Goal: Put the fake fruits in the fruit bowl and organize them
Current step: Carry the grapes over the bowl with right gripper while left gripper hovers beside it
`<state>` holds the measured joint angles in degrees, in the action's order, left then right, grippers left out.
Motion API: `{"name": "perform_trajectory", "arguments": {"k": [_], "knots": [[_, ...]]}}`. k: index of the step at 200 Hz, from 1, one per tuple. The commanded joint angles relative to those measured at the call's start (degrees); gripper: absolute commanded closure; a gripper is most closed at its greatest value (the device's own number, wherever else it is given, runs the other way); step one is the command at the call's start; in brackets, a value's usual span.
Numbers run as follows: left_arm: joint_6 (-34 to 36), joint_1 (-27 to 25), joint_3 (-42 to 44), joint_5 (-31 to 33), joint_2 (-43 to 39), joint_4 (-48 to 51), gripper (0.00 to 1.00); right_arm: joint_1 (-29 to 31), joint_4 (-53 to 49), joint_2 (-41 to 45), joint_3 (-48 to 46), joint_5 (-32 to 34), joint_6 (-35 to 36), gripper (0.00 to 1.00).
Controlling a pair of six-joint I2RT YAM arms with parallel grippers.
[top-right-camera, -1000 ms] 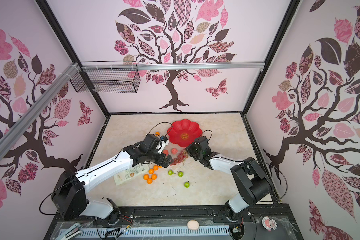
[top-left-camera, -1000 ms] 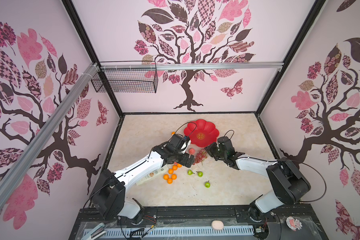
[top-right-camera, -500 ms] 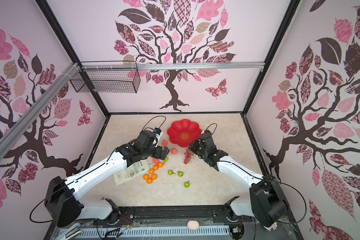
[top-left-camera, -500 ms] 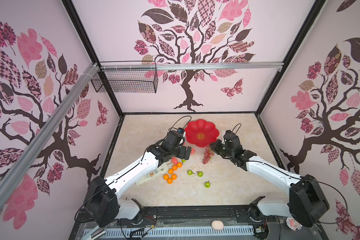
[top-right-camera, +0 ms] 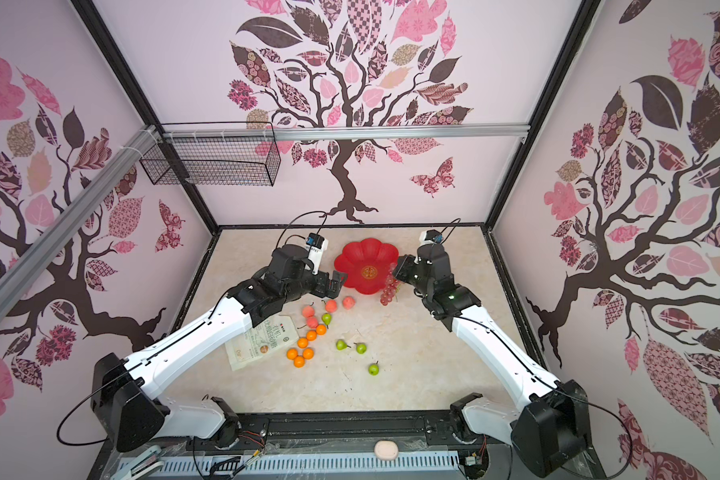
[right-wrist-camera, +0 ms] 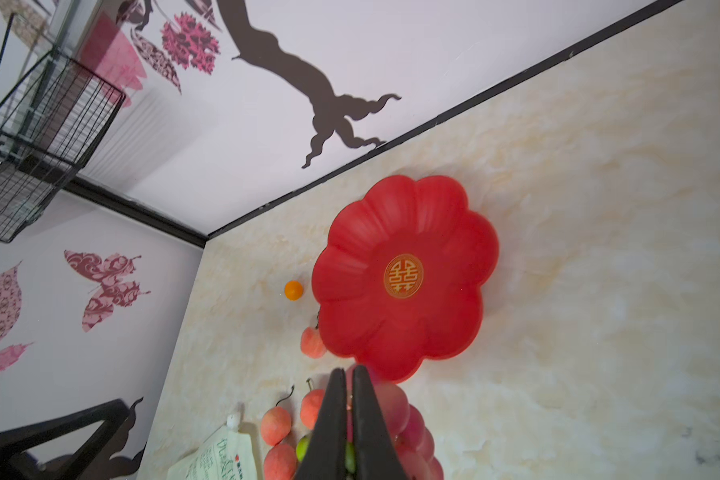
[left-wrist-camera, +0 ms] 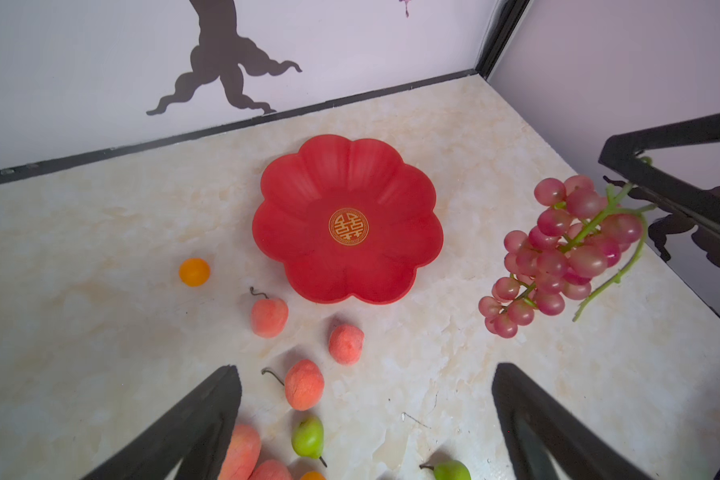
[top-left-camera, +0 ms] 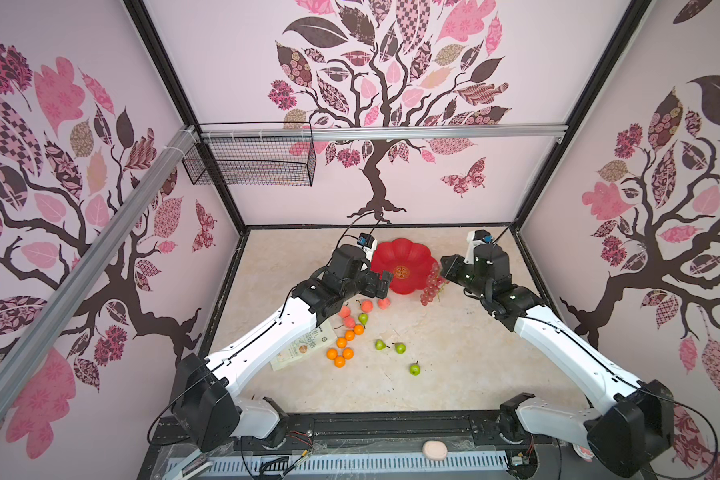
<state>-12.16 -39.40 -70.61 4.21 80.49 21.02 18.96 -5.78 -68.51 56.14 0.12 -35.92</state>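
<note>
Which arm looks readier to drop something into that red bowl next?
Probably the right: the right gripper is shut on the stem of the grape bunch, which hangs beside the fruit bowl. The left gripper is open and empty.

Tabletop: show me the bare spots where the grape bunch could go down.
The fruit bowl is wholly empty. Bare table lies between the bowl and the back wall, and on the right beyond the grape bunch. Crowded: the stretch from the bowl's near rim to the pouch, filled with peaches, oranges and pears.
</note>
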Motion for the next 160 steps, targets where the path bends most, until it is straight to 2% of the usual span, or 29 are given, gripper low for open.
{"name": "perform_trajectory", "arguments": {"k": [1,28,59,76,115,160], "knots": [[1.35,0.19,-5.33,-0.35,3.79,-4.66,0.02,-2.85,2.14,-2.11,3.01,-3.73,4.06,1.0],[2.27,0.19,-9.47,-3.11,8.6,-5.59,0.02,-2.88,2.26,-6.5,6.91,-4.19,9.41,1.0],[1.7,0.15,-14.07,-3.68,14.13,-6.42,0.02,-2.88,5.06,-10.61,8.67,-4.42,10.84,0.97],[1.2,0.12,-15.49,-3.68,16.81,-7.62,0.02,-2.88,5.62,-13.65,10.35,-4.67,11.24,1.0],[1.32,0.29,-14.76,-4.04,19.57,-10.5,0.02,-2.89,8.41,-20.33,13.4,-5.13,10.89,1.0],[-0.69,2.62,-9.72,-4.78,19.17,-14.99,0.02,-2.88,8.33,-29.43,19.51,-8.74,9.53,1.0]]}}
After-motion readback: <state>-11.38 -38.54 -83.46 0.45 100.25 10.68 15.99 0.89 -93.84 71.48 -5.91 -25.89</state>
